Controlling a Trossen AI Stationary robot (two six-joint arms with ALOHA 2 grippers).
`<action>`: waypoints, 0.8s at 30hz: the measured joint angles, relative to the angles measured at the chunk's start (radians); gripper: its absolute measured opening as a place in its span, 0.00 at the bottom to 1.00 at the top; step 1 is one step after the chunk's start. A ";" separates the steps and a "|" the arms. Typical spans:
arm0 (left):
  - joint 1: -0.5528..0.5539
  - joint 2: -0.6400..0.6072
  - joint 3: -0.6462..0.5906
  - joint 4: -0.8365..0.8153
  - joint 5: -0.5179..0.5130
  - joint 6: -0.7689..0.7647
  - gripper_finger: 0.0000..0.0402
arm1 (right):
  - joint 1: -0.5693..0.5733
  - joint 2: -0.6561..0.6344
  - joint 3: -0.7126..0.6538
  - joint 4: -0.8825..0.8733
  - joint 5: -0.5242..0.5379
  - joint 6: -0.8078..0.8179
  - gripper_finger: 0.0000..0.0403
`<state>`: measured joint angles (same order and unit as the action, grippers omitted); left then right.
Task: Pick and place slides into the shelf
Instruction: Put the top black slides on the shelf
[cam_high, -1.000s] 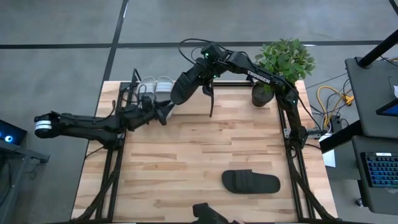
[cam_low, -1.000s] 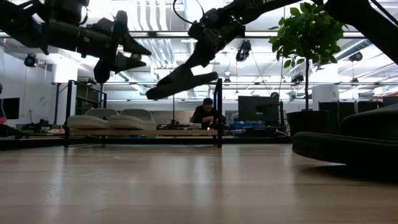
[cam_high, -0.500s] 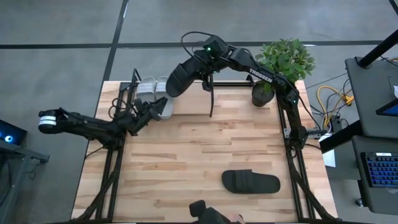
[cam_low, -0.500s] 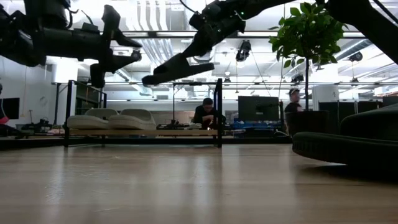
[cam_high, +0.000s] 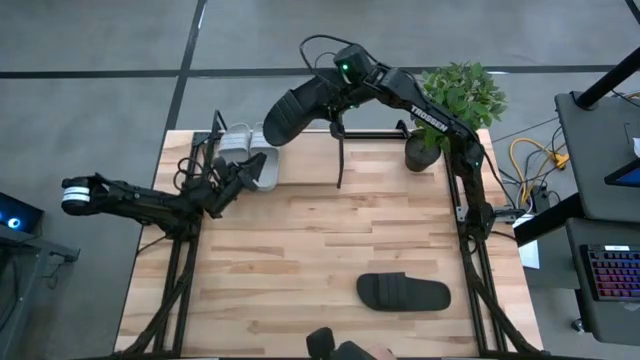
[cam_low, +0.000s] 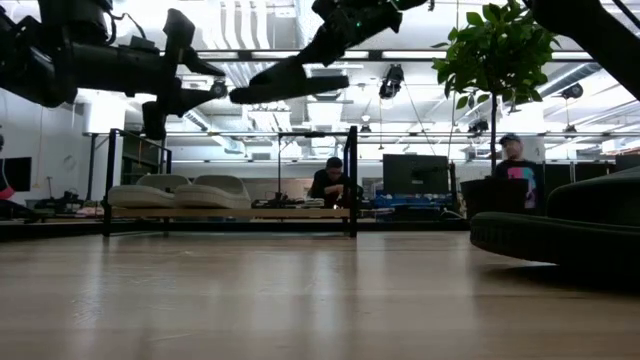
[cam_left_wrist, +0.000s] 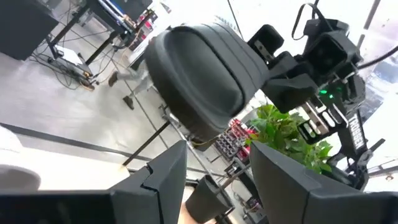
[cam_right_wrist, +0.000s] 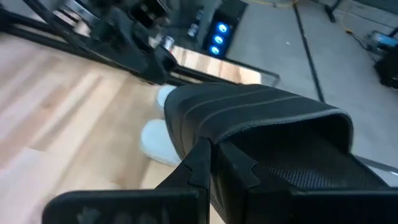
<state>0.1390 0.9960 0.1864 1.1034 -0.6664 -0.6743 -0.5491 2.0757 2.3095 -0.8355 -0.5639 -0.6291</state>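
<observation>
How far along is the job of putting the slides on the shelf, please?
Done: both white slides sit in the shelf. In hand: the right gripper carries one black slide raised over the shelf; the left gripper waits open beside it. Left: the other black slide on the table.

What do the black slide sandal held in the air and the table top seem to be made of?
Black slide sandal, shut in the right gripper: probably matte foam or rubber, judging by its dull, ribbed strap with no shine. Table top: wood, butcher-block style, shown by light joined strips with grain and a slight sheen in the low view.
</observation>
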 joint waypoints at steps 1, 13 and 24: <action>0.000 0.000 0.000 0.011 -0.002 0.000 0.40 | 0.000 -0.001 0.005 -0.005 -0.020 0.005 0.02; 0.000 0.015 0.000 0.092 -0.002 -0.001 0.40 | 0.033 -0.001 0.001 -0.006 -0.115 0.035 0.02; 0.001 0.022 -0.002 0.121 0.019 -0.002 0.40 | 0.056 -0.001 -0.010 -0.005 -0.120 0.023 0.02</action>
<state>0.1402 1.0185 0.1844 1.2246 -0.6470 -0.6758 -0.4934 2.0747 2.2995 -0.8407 -0.6843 -0.6056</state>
